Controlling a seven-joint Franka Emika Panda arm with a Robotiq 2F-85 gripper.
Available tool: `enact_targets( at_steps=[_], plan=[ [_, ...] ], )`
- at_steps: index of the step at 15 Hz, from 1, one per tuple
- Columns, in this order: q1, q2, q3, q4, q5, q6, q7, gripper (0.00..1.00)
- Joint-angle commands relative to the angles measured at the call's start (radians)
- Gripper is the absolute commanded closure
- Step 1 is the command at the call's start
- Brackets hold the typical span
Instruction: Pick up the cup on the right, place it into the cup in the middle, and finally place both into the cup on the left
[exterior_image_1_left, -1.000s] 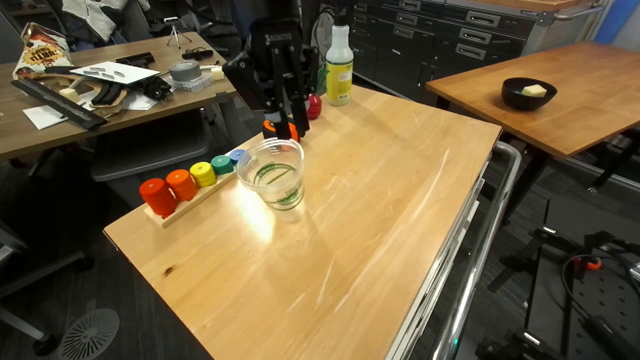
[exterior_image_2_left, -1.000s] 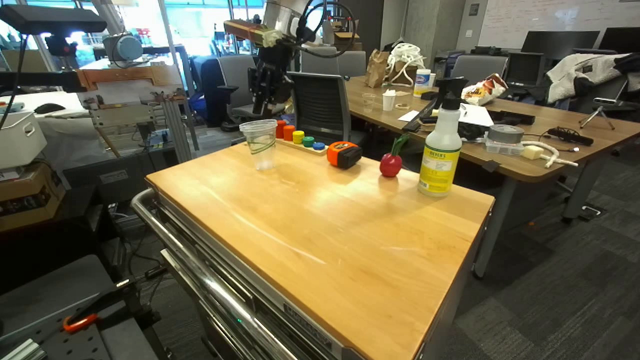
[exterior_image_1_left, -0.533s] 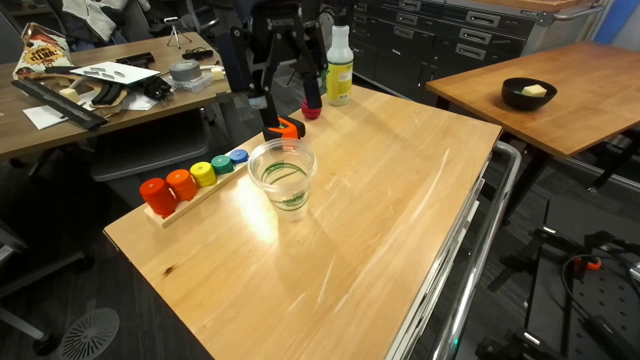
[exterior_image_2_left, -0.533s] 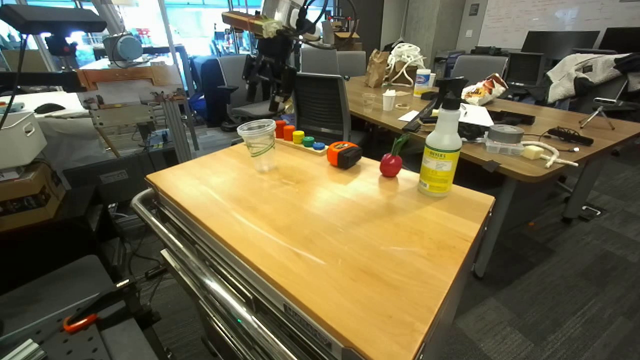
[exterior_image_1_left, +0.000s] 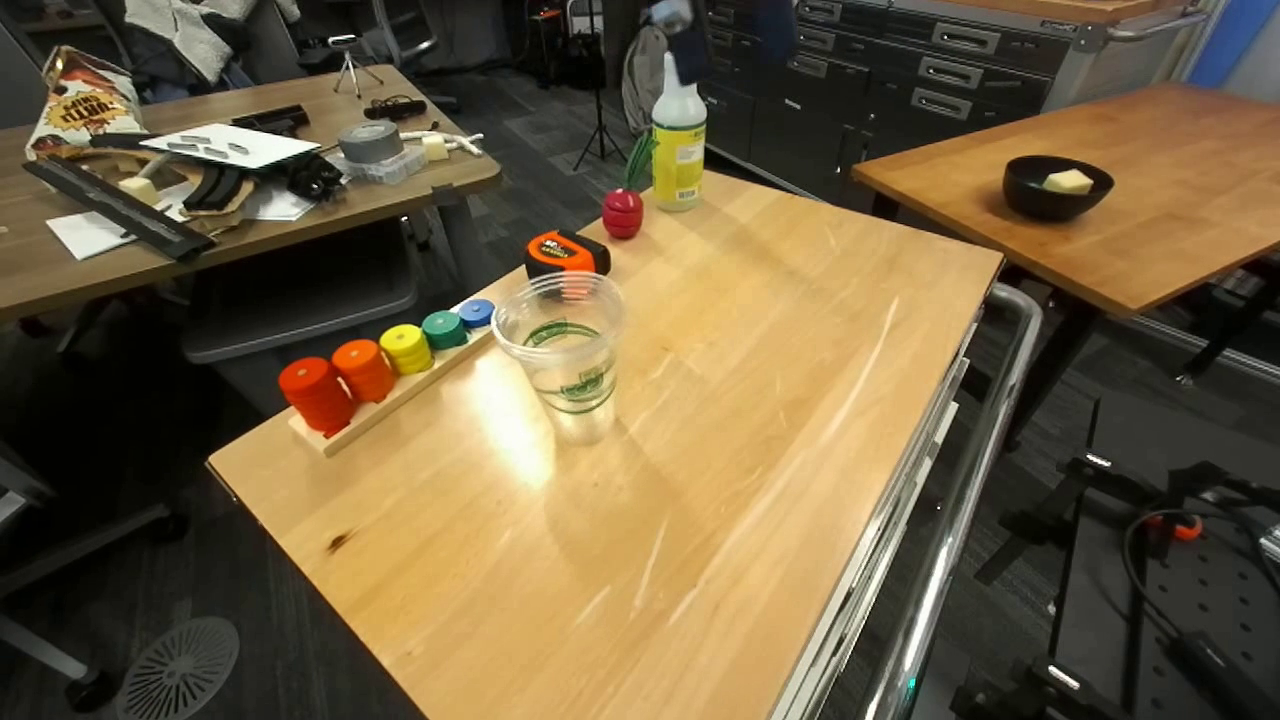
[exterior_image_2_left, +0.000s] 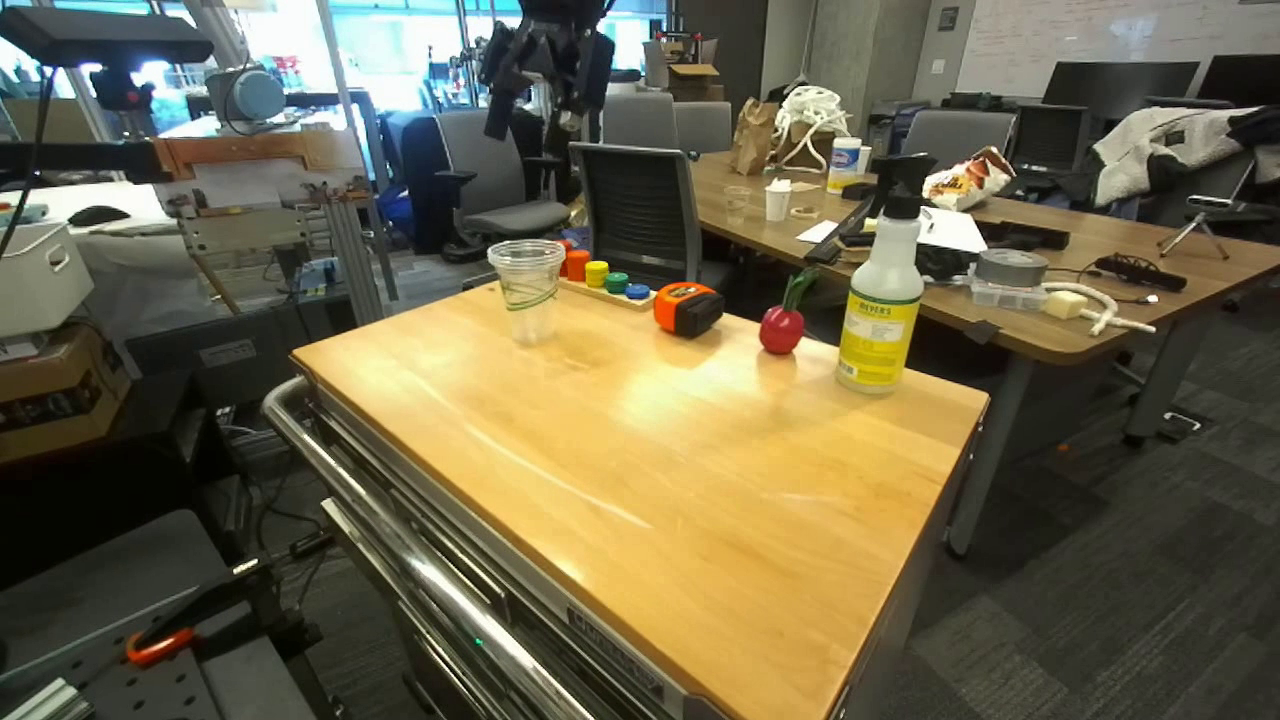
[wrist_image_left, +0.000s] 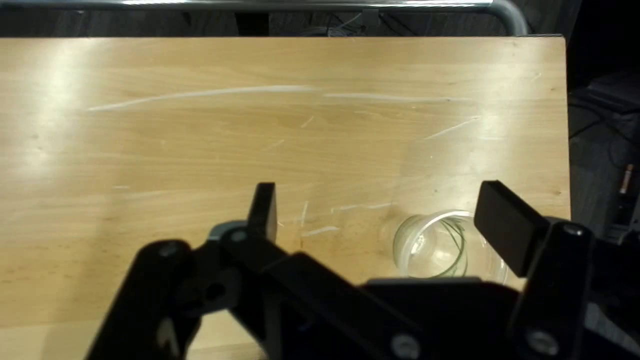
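Clear plastic cups with green bands stand nested as one stack on the wooden cart top; more than one rim line shows, but the exact count is unclear. In an exterior view the cup stack is near the cart's far left corner. My gripper hangs well above it, fingers apart, holding nothing. In the wrist view the gripper is wide open; the stacked cups appear below, partly covered by the right finger and the gripper body. No separate left, middle or right cup stands on the cart.
A row of coloured discs on a wooden base lies beside the cups. Along the same edge are an orange tape measure, a red radish-like toy and a spray bottle. A metal handle runs along the cart's side.
My gripper has opened from a narrower stance, risen and moved away from the cups. Released, the cup stack has shifted slightly on the cart top and its lean has changed a little.
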Motion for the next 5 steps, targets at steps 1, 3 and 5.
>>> enact_targets(
  at_steps=[1, 3, 5],
  plan=[
    [-0.054, -0.195, -0.041, -0.15, 0.002, -0.05, -0.013, 0.0],
    [-0.047, -0.118, -0.034, -0.075, 0.0, -0.049, -0.004, 0.0],
    [-0.061, -0.169, -0.044, -0.116, 0.0, -0.051, -0.008, 0.0]
  ],
)
